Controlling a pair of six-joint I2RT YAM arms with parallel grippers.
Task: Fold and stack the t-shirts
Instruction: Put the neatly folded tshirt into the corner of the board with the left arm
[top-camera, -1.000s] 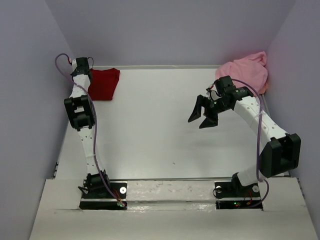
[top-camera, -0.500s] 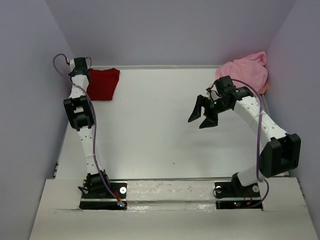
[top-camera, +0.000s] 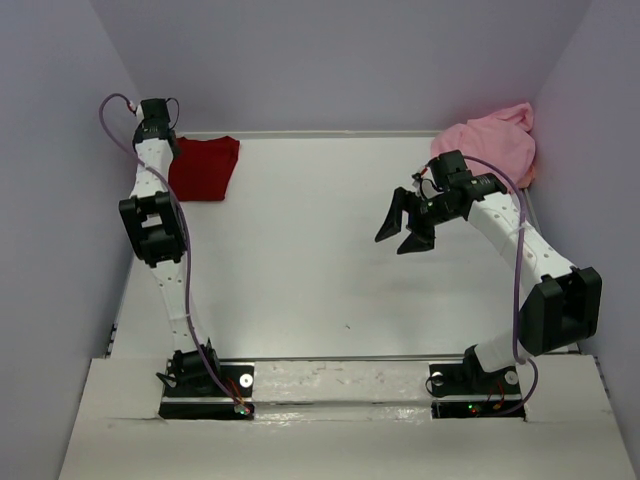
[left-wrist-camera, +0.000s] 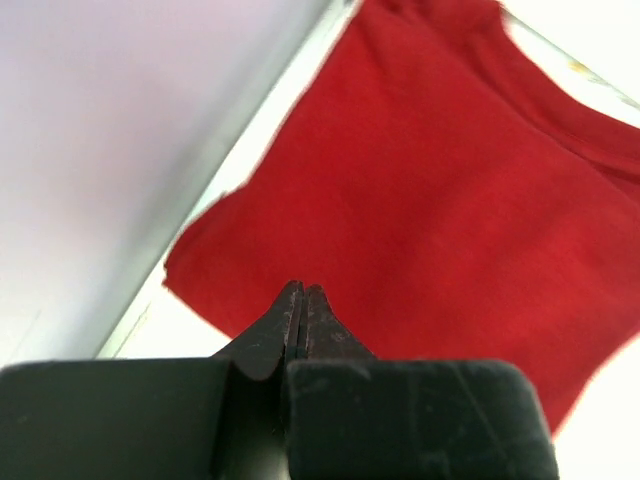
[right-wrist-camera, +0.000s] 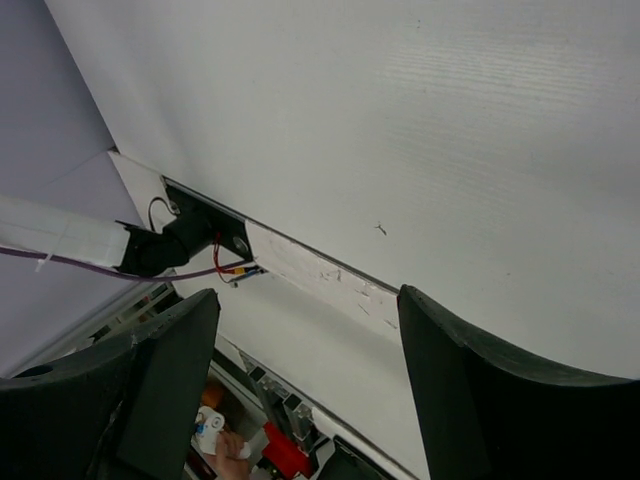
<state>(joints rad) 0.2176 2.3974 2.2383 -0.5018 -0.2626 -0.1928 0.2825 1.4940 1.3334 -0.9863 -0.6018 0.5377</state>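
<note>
- The t-shirts are not held by any jaws now; both lie on the table (top-camera: 300, 260), each in one far corner.
- The left gripper (left-wrist-camera: 300, 292) has its jaws pressed together with nothing between them. Its tips point at the near edge of the dark red t-shirt (left-wrist-camera: 450, 200); I cannot tell if they touch the cloth.
- The right gripper (top-camera: 390, 246) has its jaws spread wide and empty. It hangs over bare table, right of the middle.
- The dark red t-shirt lies flat in the far left corner, just beside the left wall. It looks already folded into a neat block with straight edges.
- The light pink t-shirt (top-camera: 490, 145) is a crumpled heap in the far right corner, leaning on the right wall, near the right gripper but behind it.
- I judge both shirts to be light, soft and limp. They will not keep any shape when lifted; the cloth will hang down and drag.
- For the pink one, I think a pinch in the middle of the heap would take several layers together. An outer edge, such as hem, collar or shoulder seam, is thicker and safer, and two grips well apart would help to spread it.
- For the red one, a hold on only the top layer would probably open the fold. Taking all layers at a folded edge seems better.
- The cloth is not fragile, but thin cloth can slip out of a shallow pinch.
</note>
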